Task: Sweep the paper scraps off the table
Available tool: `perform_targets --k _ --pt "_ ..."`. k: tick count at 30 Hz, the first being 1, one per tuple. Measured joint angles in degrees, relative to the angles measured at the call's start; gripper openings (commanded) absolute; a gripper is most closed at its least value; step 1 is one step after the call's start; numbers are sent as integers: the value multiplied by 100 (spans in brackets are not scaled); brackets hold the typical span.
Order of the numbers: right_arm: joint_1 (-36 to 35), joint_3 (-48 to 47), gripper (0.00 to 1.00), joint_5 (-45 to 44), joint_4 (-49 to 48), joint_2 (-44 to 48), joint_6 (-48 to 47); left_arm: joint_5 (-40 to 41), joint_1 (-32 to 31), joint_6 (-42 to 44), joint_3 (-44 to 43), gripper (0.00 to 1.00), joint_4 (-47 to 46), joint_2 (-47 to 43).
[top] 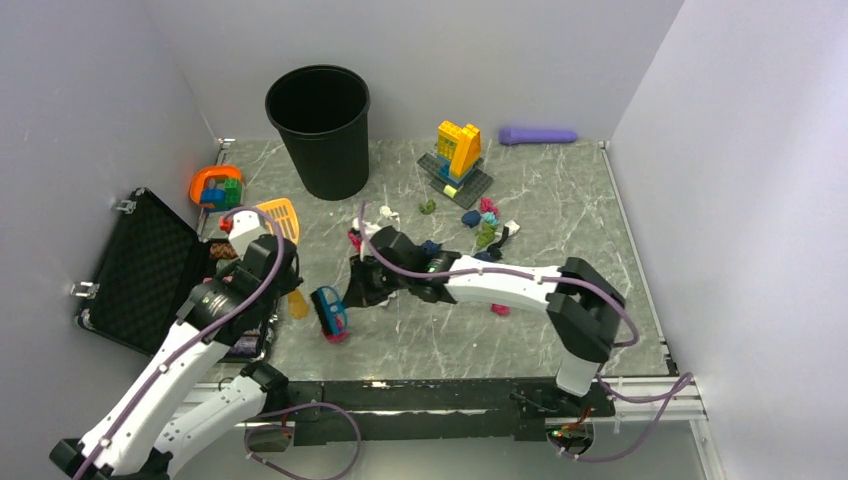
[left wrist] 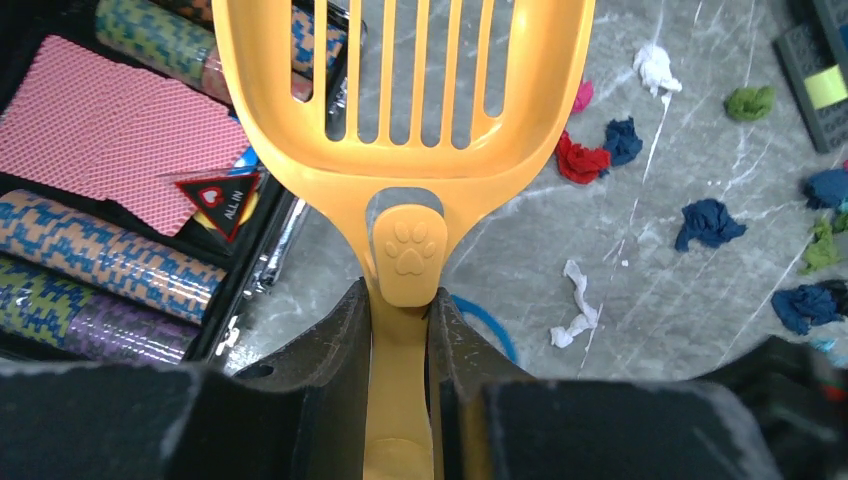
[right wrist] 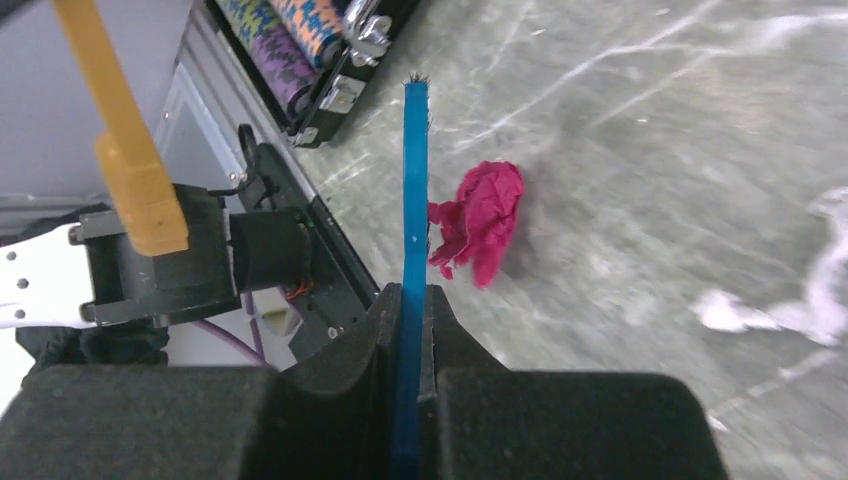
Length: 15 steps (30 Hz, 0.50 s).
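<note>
Left gripper [left wrist: 400,300]: pinching the orange scoop [left wrist: 400,165] by its handle.
Right gripper [right wrist: 411,300]: clamped on the blue brush [right wrist: 415,180].
Paper scraps [left wrist: 708,222]: strewn on the table [left wrist: 650,300], right of the scoop.
Doing it well: scoop lip flat down, brush drawing wads toward the scoop.

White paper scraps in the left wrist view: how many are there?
2. One white scrap lies at upper right, beyond the orange scoop's rim; the other lies lower, right of the scoop's handle. More may hide beneath the scoop.
</note>
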<state>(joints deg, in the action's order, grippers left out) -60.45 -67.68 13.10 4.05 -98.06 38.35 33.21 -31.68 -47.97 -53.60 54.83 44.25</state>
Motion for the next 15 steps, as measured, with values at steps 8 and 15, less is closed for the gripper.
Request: perform_targets --k 8,15 --pt "-238 -514 0 -166 450 -839 129 313 0 -127 57 2 306 -520" --pt "-61 -468 0 -1325 1499 -433 264 267 2 -90 94 0 306 -343"
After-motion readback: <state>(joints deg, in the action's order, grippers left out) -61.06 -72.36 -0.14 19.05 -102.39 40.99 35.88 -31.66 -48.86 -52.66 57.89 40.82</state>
